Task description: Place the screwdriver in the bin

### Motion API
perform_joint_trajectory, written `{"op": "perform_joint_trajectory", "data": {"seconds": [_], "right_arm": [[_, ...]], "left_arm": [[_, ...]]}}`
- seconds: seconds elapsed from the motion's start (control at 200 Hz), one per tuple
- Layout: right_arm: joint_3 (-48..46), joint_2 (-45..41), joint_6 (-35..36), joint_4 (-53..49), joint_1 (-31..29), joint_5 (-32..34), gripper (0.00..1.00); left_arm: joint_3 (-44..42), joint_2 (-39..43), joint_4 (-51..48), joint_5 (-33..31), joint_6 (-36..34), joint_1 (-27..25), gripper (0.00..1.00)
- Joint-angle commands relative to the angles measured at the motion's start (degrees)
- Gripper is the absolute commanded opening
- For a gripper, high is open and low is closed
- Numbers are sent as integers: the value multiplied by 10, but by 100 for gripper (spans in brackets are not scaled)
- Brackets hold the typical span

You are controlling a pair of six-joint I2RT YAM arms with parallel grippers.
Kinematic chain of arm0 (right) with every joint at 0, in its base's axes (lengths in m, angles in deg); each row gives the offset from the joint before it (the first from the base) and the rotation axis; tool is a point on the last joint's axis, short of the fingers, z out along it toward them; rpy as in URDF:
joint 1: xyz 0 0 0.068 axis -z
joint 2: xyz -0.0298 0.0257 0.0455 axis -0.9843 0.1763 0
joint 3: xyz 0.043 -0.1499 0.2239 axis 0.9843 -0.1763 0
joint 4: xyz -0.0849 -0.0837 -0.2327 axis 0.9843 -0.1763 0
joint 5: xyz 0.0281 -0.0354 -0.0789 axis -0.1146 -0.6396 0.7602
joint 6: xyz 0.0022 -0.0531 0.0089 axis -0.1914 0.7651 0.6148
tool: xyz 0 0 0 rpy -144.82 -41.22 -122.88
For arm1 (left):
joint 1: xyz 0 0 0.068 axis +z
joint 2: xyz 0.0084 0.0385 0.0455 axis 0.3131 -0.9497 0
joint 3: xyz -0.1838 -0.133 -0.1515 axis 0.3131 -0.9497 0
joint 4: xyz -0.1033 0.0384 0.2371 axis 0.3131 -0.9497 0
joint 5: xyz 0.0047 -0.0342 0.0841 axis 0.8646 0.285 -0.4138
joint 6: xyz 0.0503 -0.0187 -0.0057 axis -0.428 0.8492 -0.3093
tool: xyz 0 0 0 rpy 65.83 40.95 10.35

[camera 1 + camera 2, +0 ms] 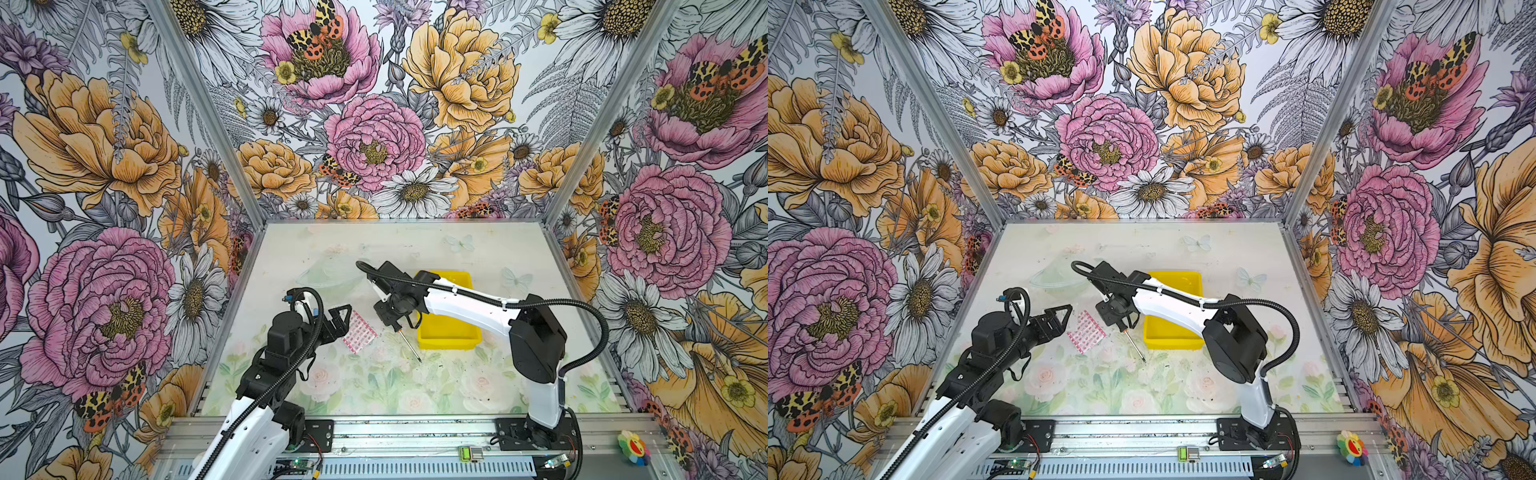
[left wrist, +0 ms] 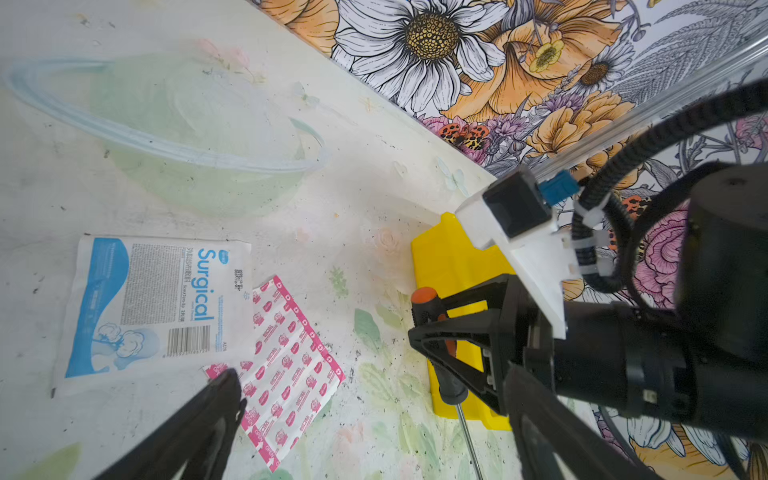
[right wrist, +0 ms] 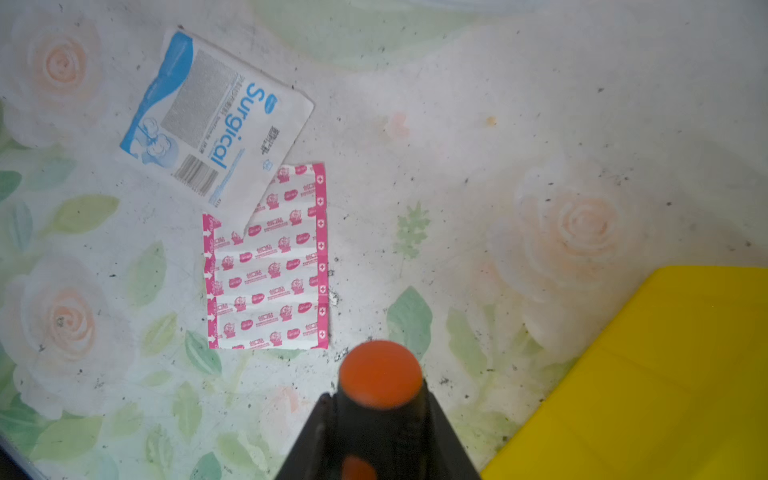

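Note:
My right gripper (image 1: 394, 321) is shut on the black-and-orange handle of the screwdriver (image 2: 451, 388). The tool is tilted, and in both top views its thin silver shaft (image 1: 410, 345) (image 1: 1136, 345) slopes down toward the table front. In the right wrist view the orange cap (image 3: 380, 374) stands out between the jaws of the right gripper (image 3: 380, 428). The yellow bin (image 1: 451, 334) (image 1: 1173, 334) (image 3: 665, 374) lies just right of the gripper, partly under the right arm. My left gripper (image 1: 343, 322) (image 2: 374, 419) is open and holds nothing, left of the screwdriver.
A pink-and-white sheet of plasters (image 1: 359, 332) (image 3: 268, 266) lies between the two grippers, and a white-and-blue "Surgical" packet (image 2: 153, 303) overlaps it. A ringed pale green shape is printed on the table farther back. A small flower toy (image 1: 633, 446) rests on the front rail.

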Motion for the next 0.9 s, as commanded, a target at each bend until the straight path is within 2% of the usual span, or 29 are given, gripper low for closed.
{"op": "perform_joint_trajectory", "data": {"seconds": [0.0,0.34,0.636,0.896], "right_arm": [[21,-40,-21,3,20,10,9],[28,-92,-48,3,89,3,5],[-20,-133,-63,4,162,-1,4],[-88,-146,-93,10,211,37,2]], "left_arm": [[12,-7,60,42,-30,1,99],[45,-84,125,58,-69,-39,99],[100,-186,162,29,-118,-141,99],[167,-291,186,-17,-157,-238,99]]}}
